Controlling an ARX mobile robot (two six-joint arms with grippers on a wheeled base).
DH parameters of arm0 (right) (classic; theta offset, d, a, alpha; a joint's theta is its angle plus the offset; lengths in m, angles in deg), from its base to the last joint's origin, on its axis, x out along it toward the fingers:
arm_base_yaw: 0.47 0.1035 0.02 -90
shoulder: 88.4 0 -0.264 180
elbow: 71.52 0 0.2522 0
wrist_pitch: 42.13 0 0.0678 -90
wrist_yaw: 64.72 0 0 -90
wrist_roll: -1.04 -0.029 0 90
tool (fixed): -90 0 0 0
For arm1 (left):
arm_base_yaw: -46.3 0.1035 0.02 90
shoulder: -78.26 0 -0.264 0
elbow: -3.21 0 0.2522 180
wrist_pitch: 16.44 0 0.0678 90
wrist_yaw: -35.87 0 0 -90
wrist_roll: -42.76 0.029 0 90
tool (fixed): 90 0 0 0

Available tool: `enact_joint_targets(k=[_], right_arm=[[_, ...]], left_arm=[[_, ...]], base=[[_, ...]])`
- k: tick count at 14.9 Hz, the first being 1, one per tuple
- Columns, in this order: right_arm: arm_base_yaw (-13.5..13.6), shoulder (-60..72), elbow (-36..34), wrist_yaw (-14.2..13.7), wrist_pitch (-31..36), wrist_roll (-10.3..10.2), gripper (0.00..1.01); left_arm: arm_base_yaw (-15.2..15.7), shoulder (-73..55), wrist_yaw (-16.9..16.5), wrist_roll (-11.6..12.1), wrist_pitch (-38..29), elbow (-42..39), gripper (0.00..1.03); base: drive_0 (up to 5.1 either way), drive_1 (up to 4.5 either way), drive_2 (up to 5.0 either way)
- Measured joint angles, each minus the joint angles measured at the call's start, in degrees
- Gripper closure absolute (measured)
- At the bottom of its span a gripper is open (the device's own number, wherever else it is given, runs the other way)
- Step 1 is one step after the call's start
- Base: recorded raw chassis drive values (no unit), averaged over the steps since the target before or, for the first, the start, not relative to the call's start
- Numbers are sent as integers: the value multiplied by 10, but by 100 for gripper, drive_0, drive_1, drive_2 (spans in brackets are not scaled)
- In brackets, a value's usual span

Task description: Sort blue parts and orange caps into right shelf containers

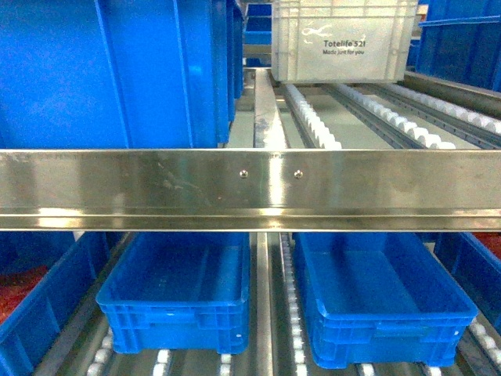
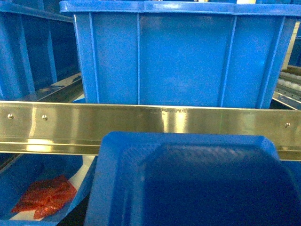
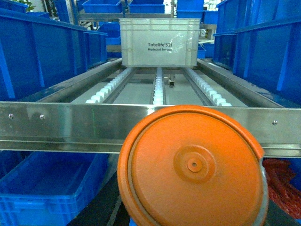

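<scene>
1. Right wrist view, nearest: a large round orange plastic cap (image 3: 193, 165) with a raised rim and a small central boss fills the lower middle, directly in front of the camera. The right gripper's fingers do not show, but it is most likely clamped on the cap.
2. Left wrist view, nearest: a blue moulded plastic part (image 2: 188, 181) with a textured, recessed face fills the lower frame. The left gripper is likewise hidden; its opening cannot be told.
3. Behind both objects runs the front rail (image 1: 250, 188) of the stainless steel roller shelf, a bright horizontal band fixed with small screws.
4. Below the rail, on the lower roller level, two shallow open-topped glossy blue plastic bins stand side by side: the left bin (image 1: 176, 313) and the right bin (image 1: 383, 325), apart, with a roller track between them.
5. Lower left, a further blue bin holds a red mesh-like bundle (image 2: 44, 197).
6. Above the rail, a tall deep blue container (image 1: 109, 70) stands at the left front of the upper level.
7. Farthest, a white translucent crate marked "Totelife 52l" (image 1: 340, 39) sits at the back of the upper rollers.
</scene>
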Motion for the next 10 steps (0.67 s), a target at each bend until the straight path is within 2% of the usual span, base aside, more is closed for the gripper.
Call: enact_joint_targets(k=[10], right_arm=[[0,0,0,-2,0,0,58]], left_arm=[[0,0,-2,0,0,0,61]], base=[[0,0,0]])
